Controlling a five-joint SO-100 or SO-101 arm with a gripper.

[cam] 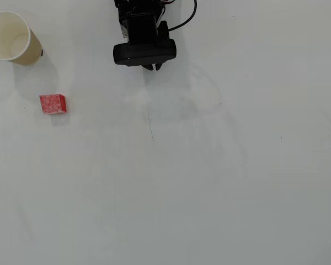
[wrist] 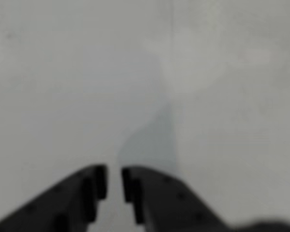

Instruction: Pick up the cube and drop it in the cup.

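The red cube (cam: pixel 53 104) lies on the white table at the left in the overhead view. The tan paper cup (cam: pixel 11 37) stands upright at the top left, above and to the left of the cube, mouth open, with nothing visible inside. My gripper (cam: pixel 154 67) is at the top centre under the black wrist camera, far to the right of both. In the wrist view the gripper (wrist: pixel 114 181) enters from the bottom. Its jaws stand almost together with only a thin slit between them and hold nothing. Cube and cup are out of the wrist view.
The white table (cam: pixel 209 182) shows faint scuff marks and a thin pencil-like line (cam: pixel 151 130) near the centre. A black cable (cam: pixel 188 19) runs from the arm at the top.
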